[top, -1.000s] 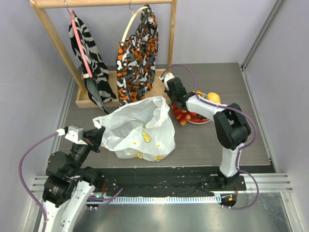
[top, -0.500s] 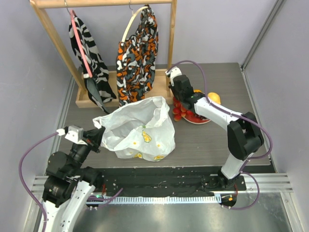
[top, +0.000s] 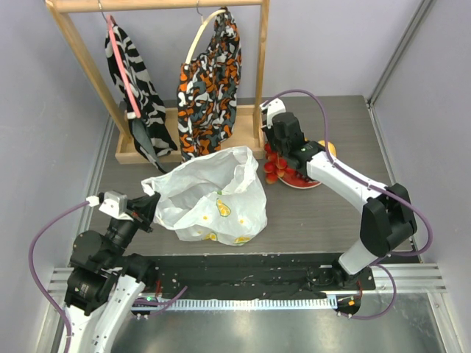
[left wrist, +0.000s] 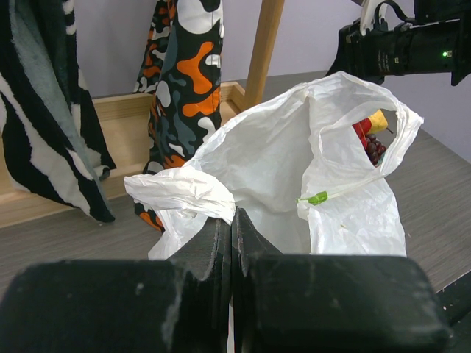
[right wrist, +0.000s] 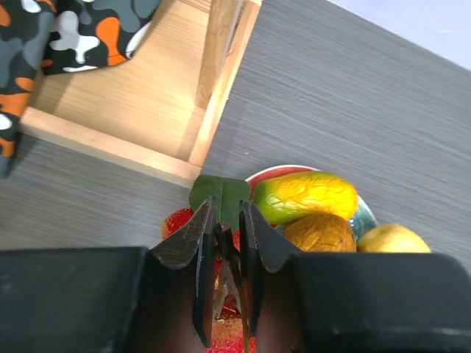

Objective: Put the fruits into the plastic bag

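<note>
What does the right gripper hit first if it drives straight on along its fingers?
The berry cluster's green leaf, pinched in the right gripper. Past it, probably table between plate rim and wooden rack base; depth unclear.

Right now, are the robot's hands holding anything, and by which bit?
The left gripper pinches the plastic bag by its crumpled edge. The right gripper grips the red berries by the stem at their green leaf.

Lavender walls (top: 331, 44), dark wood-grain table (top: 324, 213), wooden rack (top: 154, 4).
</note>
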